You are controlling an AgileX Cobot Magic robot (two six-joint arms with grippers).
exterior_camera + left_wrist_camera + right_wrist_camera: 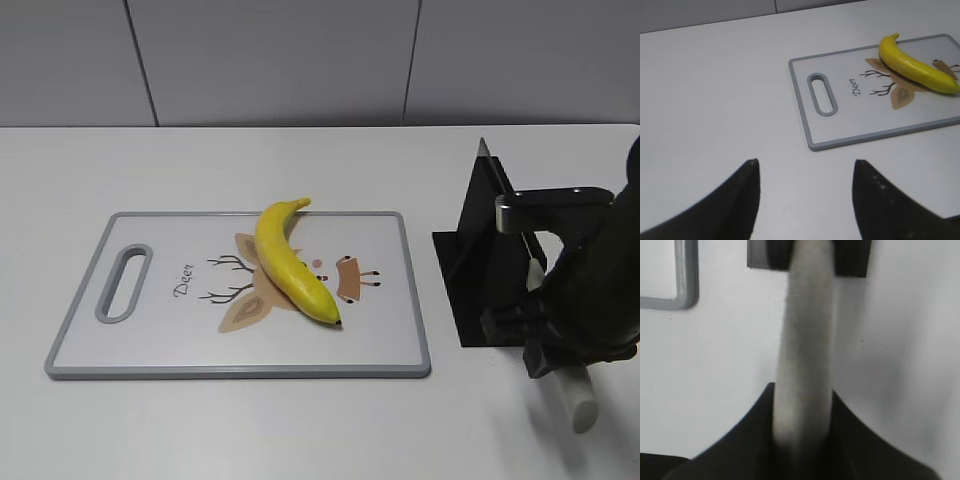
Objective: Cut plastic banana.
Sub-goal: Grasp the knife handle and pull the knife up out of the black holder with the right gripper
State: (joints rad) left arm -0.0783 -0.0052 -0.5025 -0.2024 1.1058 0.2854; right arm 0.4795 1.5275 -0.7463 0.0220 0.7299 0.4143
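The right wrist and exterior high views show the right pincer (802, 415) clamping a white handle (805, 340); the left pincer (805, 175) gapes.

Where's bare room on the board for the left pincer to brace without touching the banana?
The board is bare between its handle slot and the banana, and along its near edge. The right end beyond the banana's tip is free but narrower. Off the board's right side it is crowded: the black stand and the right pincer gripping the knife handle.
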